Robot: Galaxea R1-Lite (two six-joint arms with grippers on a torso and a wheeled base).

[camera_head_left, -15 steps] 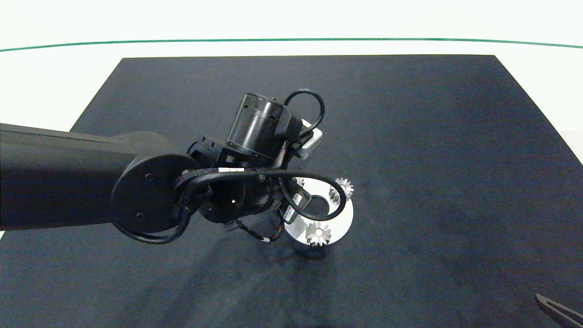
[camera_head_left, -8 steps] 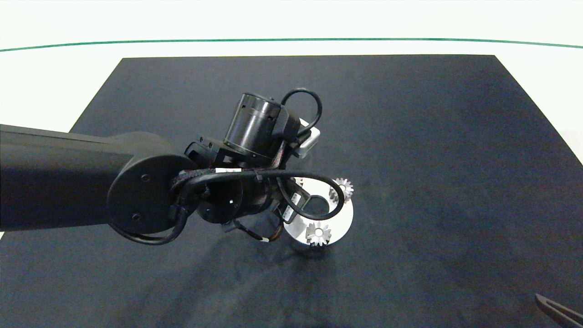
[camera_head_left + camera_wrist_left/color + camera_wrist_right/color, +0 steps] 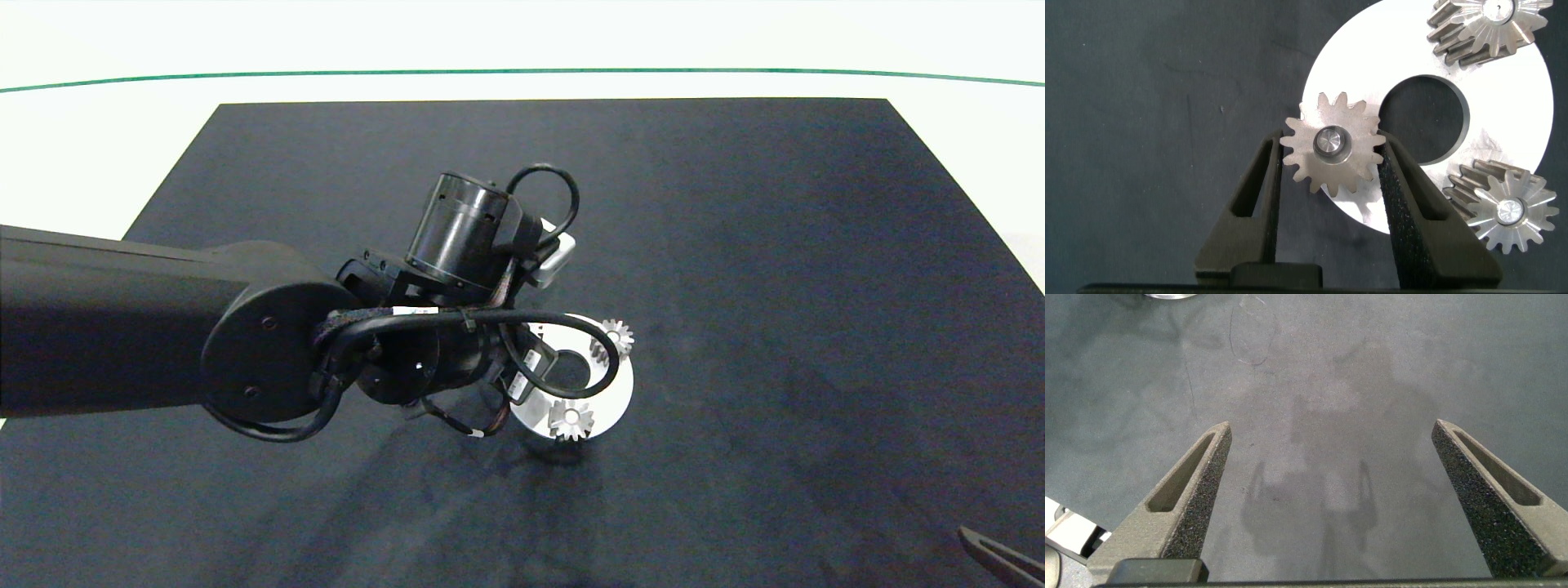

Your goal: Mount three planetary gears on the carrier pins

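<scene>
In the left wrist view the white disc [image 3: 1349, 72] lies on the dark mat. My left gripper [image 3: 1329, 149] is shut on a planetary gear [image 3: 1331, 153], its fingers [image 3: 1259, 200] against the teeth on both sides. That gear sits at the disc's rim with a carrier pin [image 3: 1330, 141] showing through its centre hole. Two more gears [image 3: 1486, 24] [image 3: 1504, 210] sit on the other pins. From above, the disc [image 3: 618, 394] shows two gears [image 3: 570, 419] [image 3: 614, 338]; the left wrist hides the third. My right gripper [image 3: 1331, 429] is open above bare mat.
A black mat [image 3: 775, 245] covers the white table [image 3: 82, 147], which has a green line [image 3: 522, 71] near its far edge. The left arm [image 3: 122, 327] reaches in over the mat's left half. One right fingertip [image 3: 1000, 559] shows at the near right corner.
The left wrist has kept its place over the disc. The disc, the two visible gears and the right arm have stayed put.
</scene>
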